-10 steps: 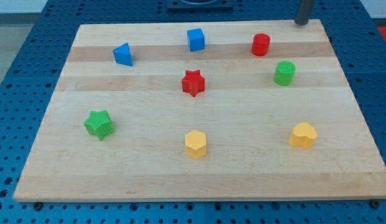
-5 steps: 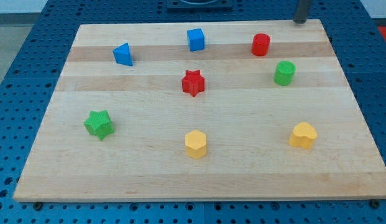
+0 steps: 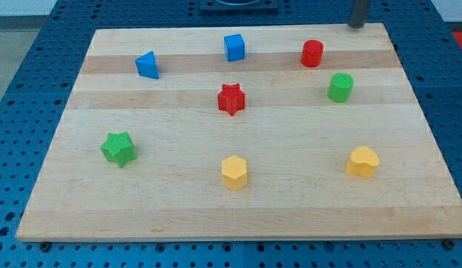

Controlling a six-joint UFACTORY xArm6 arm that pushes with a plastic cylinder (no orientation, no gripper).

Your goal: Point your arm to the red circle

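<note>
The red circle (image 3: 312, 53) stands near the top right of the wooden board (image 3: 178, 208). My tip (image 3: 357, 25) shows at the view's top right, at the board's top edge, up and to the right of the red circle and apart from it. A green circle (image 3: 340, 87) sits just below and right of the red circle.
A blue cube (image 3: 233, 47) and a blue triangle (image 3: 147, 65) lie along the top. A red star (image 3: 231, 99) is in the middle. A green star (image 3: 117, 148), a yellow hexagon (image 3: 234, 172) and a yellow heart (image 3: 362, 161) lie lower down.
My tip has edged slightly up and left along the board's top edge. No block has moved.
</note>
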